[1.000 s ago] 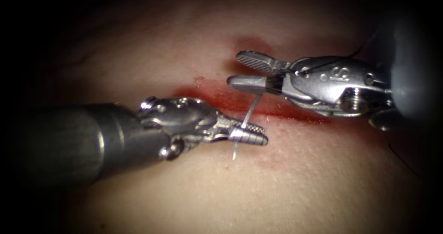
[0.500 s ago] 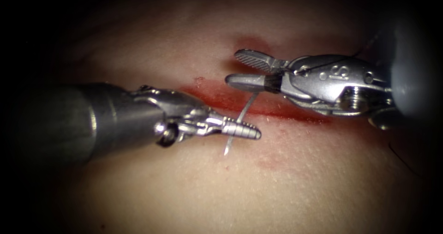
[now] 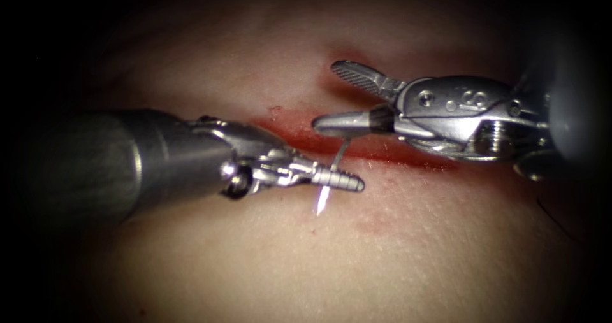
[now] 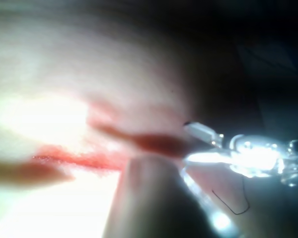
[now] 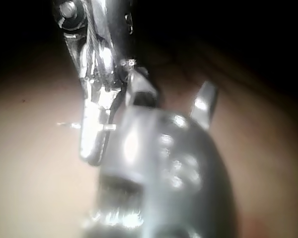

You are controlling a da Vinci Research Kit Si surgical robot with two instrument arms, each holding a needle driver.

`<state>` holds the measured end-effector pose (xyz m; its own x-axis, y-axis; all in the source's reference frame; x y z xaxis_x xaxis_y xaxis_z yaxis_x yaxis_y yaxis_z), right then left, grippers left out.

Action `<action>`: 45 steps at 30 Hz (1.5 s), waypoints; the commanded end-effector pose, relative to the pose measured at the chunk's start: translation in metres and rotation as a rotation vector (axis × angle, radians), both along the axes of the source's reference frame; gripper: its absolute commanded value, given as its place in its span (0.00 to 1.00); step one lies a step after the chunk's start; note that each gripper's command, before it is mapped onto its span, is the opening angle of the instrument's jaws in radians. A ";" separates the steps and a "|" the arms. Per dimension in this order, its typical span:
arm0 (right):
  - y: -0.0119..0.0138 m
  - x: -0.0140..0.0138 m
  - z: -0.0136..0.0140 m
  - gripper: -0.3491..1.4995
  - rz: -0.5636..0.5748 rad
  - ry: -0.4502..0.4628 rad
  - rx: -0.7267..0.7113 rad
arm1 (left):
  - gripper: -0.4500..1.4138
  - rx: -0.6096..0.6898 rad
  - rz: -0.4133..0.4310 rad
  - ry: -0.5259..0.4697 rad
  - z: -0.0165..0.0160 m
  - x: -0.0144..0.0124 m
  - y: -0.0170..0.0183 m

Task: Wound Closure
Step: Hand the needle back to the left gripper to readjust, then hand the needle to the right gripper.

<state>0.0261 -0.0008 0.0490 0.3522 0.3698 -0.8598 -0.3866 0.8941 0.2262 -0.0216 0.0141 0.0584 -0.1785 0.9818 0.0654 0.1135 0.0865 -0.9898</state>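
My left tool (image 3: 356, 183) comes in from the left and is shut on the curved needle (image 3: 336, 162) a short way behind its point. The bright point (image 3: 320, 203) hangs free over the pale tissue (image 3: 395, 259) just below the red cut (image 3: 382, 150). The needle's back part rises toward the cut and disappears under the lower jaw of my right tool (image 3: 325, 95); I cannot tell whether it sits in the tissue. The right tool stands open above the cut and holds nothing. In the left wrist view the right tool (image 4: 194, 145) shows its spread jaws beside the cut (image 4: 79, 159).
Red fluid (image 3: 299, 135) stains the tissue along the cut. A dark thread (image 3: 556, 221) lies on the tissue at the far right, also seen as thread (image 4: 233, 207) in the left wrist view. The left tool's thick shaft (image 3: 95, 170) covers the left side.
The right tool's jaws have spread wider, the upper jaw lifting. The left tool has shifted slightly up and rolled, keeping its hold on the needle, whose point now catches the light.
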 end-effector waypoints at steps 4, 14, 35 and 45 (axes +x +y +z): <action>0.0002 0.0006 0.0002 0.92 0.030 0.027 -0.013 | 0.05 0.012 0.005 -0.023 0.0006 -0.0006 -0.0001; 0.0002 0.0005 0.0000 0.99 0.039 0.037 -0.018 | 0.05 0.087 -0.011 -0.113 0.0006 -0.0006 0.0000; -0.0007 -0.0008 -0.0004 0.97 -0.018 0.059 -0.002 | 0.05 0.189 -0.007 -0.213 0.0006 -0.0004 0.0000; -0.0008 -0.0015 -0.0014 0.90 -0.017 0.073 -0.002 | 0.05 0.202 0.000 -0.230 0.0009 -0.0004 0.0001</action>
